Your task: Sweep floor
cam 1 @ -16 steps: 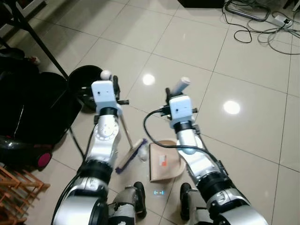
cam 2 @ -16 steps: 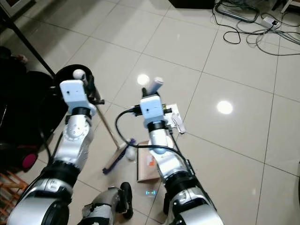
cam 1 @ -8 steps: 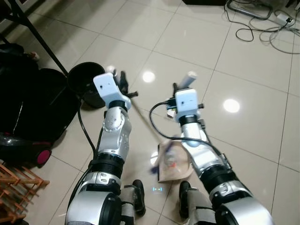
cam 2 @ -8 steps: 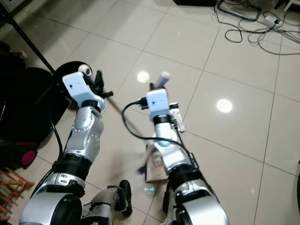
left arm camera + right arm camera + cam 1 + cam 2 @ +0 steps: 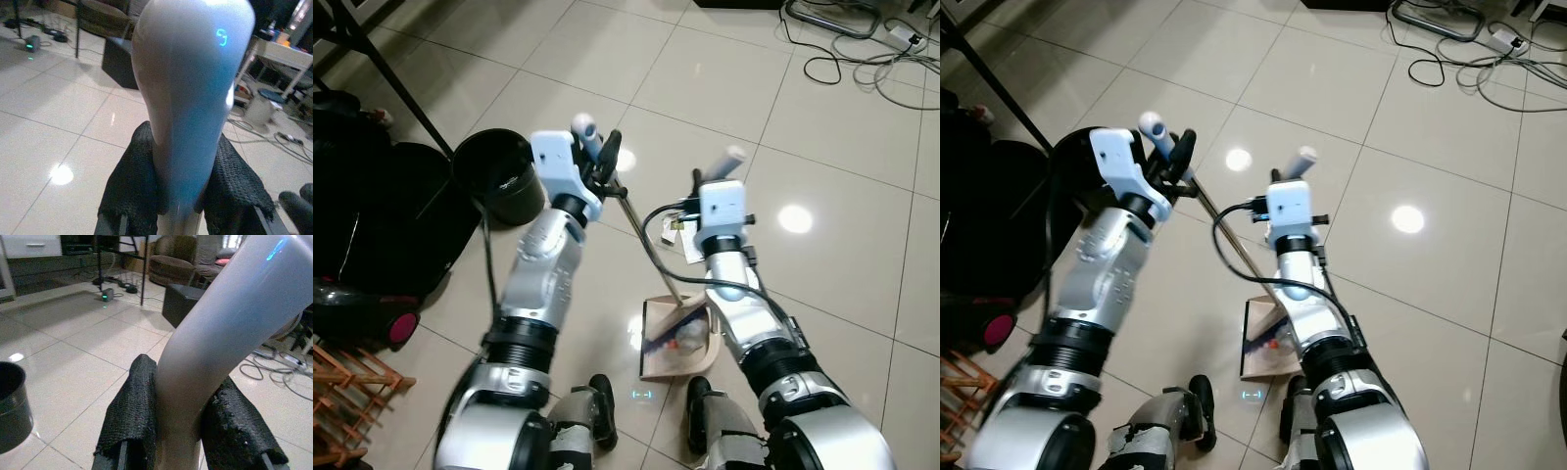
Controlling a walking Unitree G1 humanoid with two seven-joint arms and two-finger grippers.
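Bright, glary floor tiles [image 5: 783, 117]; sharp focus

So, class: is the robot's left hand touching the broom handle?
Touching. The left wrist view shows the left hand with both black fingers pressed against the sides of the white broom handle.

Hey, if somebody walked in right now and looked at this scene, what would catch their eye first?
Probably the broom, held by the left end effector and slanting down into the tan dustpan on the tiles between the robot's arms. The right end effector is clamped on a pale handle. Next, the black bin beside the left arm and the tangle of cables across the floor.
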